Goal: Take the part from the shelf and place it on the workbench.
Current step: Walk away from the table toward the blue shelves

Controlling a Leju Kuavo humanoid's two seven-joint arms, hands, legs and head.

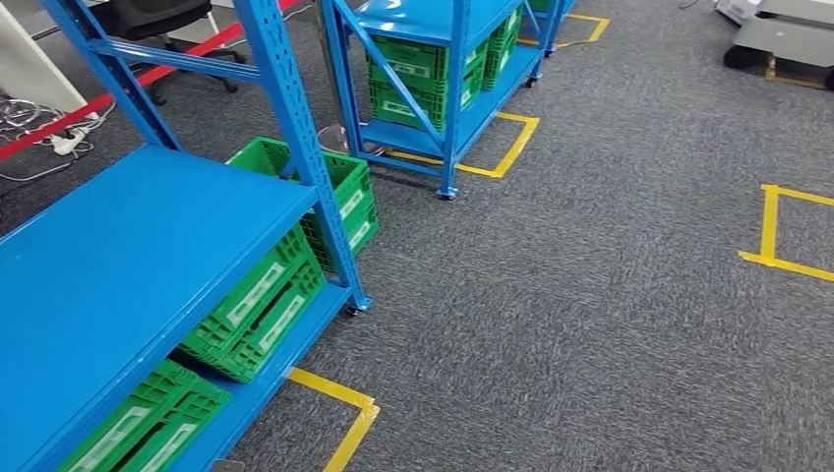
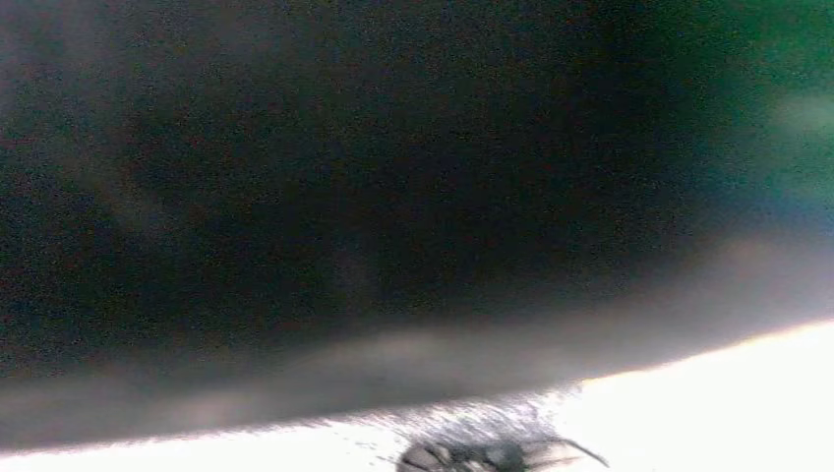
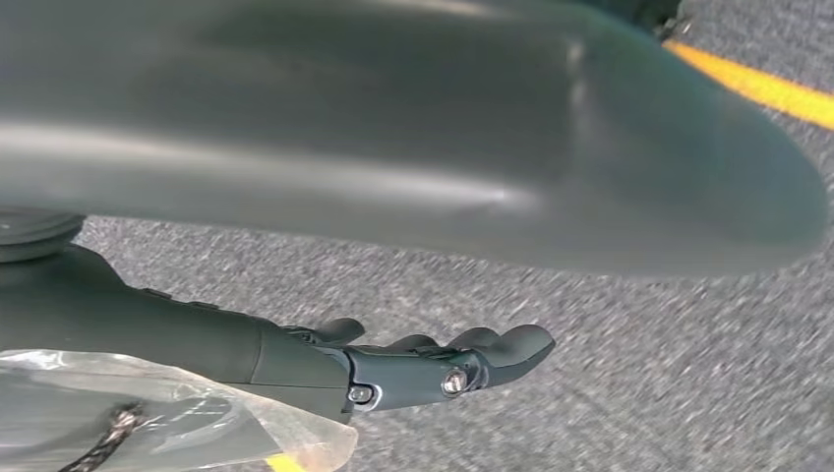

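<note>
No part is seen at the right robot hand (image 3: 393, 369), whose grip cannot be told, fingers outstretched; beside the blue shelf (image 1: 148, 236), the part, once taken, should be carried level and released only once the surface is faced.

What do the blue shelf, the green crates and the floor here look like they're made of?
The blue shelf looks like painted sheet metal: a smooth, even, slightly glossy deck and uprights punched with rows of holes. The green crates look like moulded plastic, with ribbed, latticed walls and pale labels. The floor looks like low-pile grey carpet, speckled and matt, with yellow tape stuck on it.
</note>
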